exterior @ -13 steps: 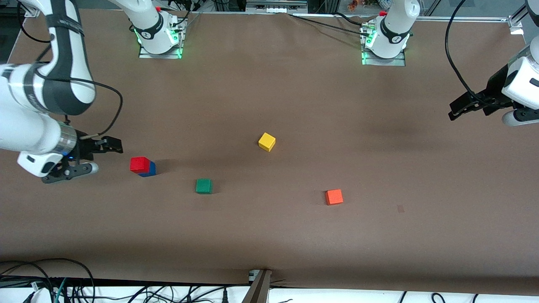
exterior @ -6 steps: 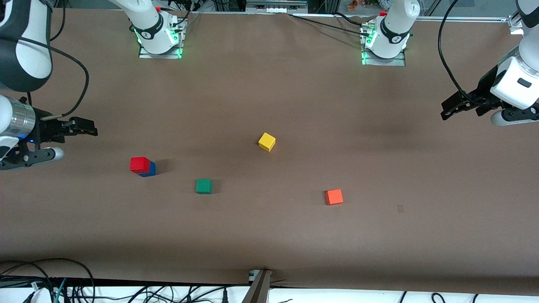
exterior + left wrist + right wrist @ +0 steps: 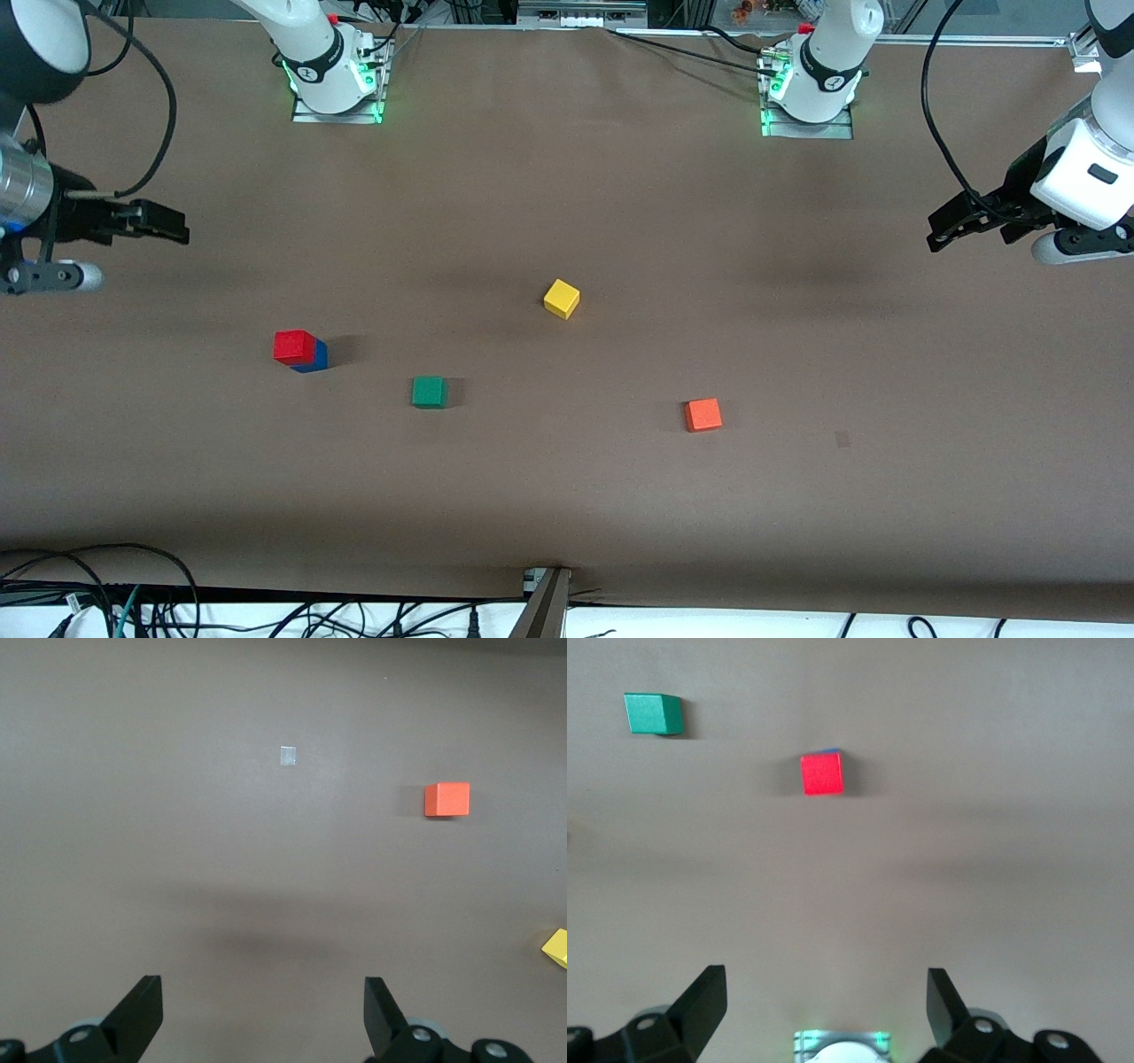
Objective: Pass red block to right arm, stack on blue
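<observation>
Red block (image 3: 293,346) sits stacked on the blue (image 3: 316,358), both pincers off it and spread wide.

Over at the right arm's (image 3: 27,106) end of the surface (image 3: 567,496), the right pincer (image 3: 173,226) hangs empty in the air, jaws parted, well apart from the stack. Left pincer (image 3: 943,237) waits above the left arm's end, also released and holding nothing. Green cube (image 3: 429,392) lies near the stack, yellow cube (image 3: 562,299) around mid-surface, orange cube (image 3: 703,415) nearer the front camera.
</observation>
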Controlling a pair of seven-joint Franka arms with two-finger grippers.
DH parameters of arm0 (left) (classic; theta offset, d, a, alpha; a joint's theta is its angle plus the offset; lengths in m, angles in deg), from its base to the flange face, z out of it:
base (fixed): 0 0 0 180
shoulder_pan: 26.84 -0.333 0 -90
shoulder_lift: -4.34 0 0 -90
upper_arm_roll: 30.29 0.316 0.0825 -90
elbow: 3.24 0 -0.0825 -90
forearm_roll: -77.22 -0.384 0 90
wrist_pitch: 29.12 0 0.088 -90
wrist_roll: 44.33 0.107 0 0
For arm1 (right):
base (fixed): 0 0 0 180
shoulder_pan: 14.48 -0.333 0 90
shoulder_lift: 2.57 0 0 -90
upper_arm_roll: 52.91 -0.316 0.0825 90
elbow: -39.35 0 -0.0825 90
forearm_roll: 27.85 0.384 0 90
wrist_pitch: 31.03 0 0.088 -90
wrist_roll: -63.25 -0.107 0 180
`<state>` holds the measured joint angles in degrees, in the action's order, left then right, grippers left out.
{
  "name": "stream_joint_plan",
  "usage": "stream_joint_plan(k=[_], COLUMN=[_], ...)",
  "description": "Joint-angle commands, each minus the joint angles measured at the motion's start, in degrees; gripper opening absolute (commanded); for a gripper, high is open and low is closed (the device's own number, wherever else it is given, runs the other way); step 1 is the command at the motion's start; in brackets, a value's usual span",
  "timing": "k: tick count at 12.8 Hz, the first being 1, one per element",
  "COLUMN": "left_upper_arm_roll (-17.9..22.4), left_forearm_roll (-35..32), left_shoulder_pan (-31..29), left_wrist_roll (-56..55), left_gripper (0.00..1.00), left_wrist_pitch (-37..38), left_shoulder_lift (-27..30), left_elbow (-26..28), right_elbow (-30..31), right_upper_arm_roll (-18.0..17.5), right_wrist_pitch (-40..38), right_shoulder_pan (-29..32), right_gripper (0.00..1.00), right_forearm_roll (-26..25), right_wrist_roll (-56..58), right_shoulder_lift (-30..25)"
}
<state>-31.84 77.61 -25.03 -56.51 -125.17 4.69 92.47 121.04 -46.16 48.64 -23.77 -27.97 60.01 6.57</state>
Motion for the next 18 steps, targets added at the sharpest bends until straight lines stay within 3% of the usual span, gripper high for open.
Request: stream_joint_plan(k=[1, 7, 18], left_upper_arm_roll=[-0.21, -1.00, -1.09], left_forearm_roll=[-1.53, -1.53, -1.53], left_shoulder_pan=[0.30, 0.30, 0.12], left_wrist_roll=[-0.74, -0.74, -0.82], left_gripper=[1.00, 1.00, 1.00], left_wrist_pitch=[1.30, 2.18, 5.33], left_shoulder_lift=[-0.87, -0.78, -0.69], left_elbow=[-2.10, -2.20, -3.33], right_elbow=[8.39, 8.66, 6.55], right_upper_arm_roll=[-4.46, -6.66, -5.87], right_wrist_pitch=[1.19, 0.58, -0.83], right_shoulder_pan=[2.96, 5.42, 5.51], right_gripper=[1.00, 1.00, 1.00], right_forearm_roll=[-1.02, -1.11, -1.64], right_wrist_roll=[-3.09, -3.00, -2.91], right_shoulder_lift=[-8.16, -12.65, -10.54])
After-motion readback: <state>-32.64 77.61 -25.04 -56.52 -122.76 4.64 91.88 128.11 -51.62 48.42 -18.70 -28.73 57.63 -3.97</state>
